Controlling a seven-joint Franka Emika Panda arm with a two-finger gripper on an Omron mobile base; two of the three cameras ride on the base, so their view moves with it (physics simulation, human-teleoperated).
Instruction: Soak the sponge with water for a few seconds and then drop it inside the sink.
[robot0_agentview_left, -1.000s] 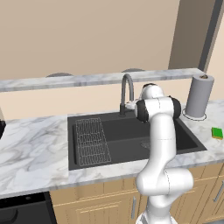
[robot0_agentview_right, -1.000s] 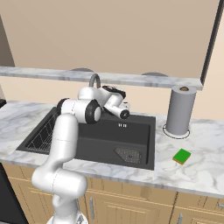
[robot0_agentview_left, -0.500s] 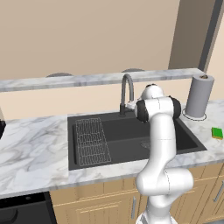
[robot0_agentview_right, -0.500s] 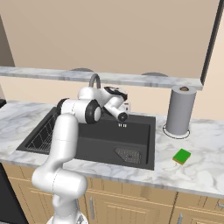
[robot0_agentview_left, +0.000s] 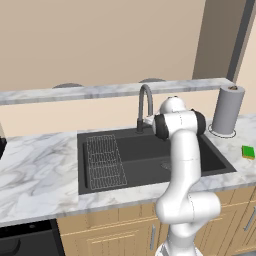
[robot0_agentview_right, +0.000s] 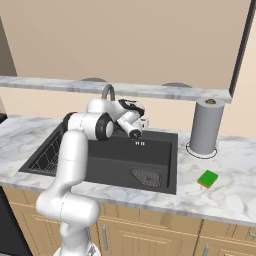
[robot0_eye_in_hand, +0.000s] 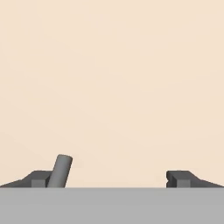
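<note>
Left base view: the arm rises in front of the sink (robot0_agentview_left: 100, 187) and hides its own hand behind the elbow, close to the gooseneck faucet (robot0_agentview_left: 145, 107); the sponge (robot0_agentview_left: 248, 151) lies on the marble counter (robot0_agentview_left: 35, 165) at the far right, beyond the basin's right rim and just forward of the paper towel roll (robot0_agentview_left: 227, 111); no stream runs from the spout, so the soaking has not begun.

Right base view: the gripper (robot0_agentview_right: 139, 144) hangs over the back of the basin near the faucet base, jaws spread wide with nothing between them; the sponge lies on the counter between the basin's right edge and the counter's front edge, well apart from the hand; this looks like the tap-handling step, and the next move calls for a shift left at the faucet to work the tap lever, leaving the sponge for afterwards.

Hand view: both dark fingertips (robot0_eye_in_hand: 39, 178) stand far apart and empty against the plain beige wall; a grey rod beside the left tip is probably the faucet lever, though that is hard to confirm; open room lies ahead and to the right.
</note>
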